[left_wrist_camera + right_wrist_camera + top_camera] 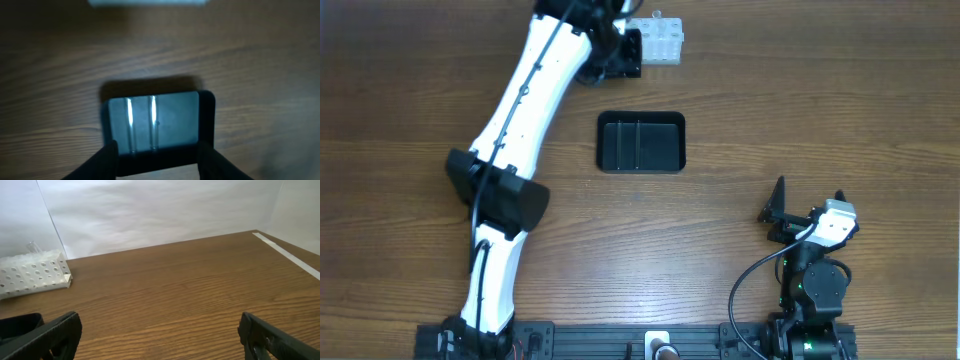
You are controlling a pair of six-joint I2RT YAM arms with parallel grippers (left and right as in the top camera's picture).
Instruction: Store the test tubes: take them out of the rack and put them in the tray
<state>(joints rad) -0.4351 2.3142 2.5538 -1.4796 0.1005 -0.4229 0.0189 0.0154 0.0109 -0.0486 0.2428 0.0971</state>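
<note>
The black tray (pixel 641 143) lies mid-table and holds two clear test tubes (pixel 629 142) side by side. In the left wrist view the same tubes (pixel 141 123) show lying in the tray (pixel 205 120), seen from above. My left gripper (pixel 157 165) hangs high above the tray, open, with nothing between its fingers. In the top view it (pixel 617 52) appears beside the white rack (pixel 660 40) at the far edge. The rack (pixel 32 273) has one tube (pixel 34 246) sticking up. My right gripper (pixel 807 203) sits open near its base, far from both.
Bare wooden tabletop (pixel 800 100) surrounds the tray and rack. A white wall (pixel 165 210) rises behind the table's far edge. A strip of white tape (pixel 287 255) runs along the table's right side.
</note>
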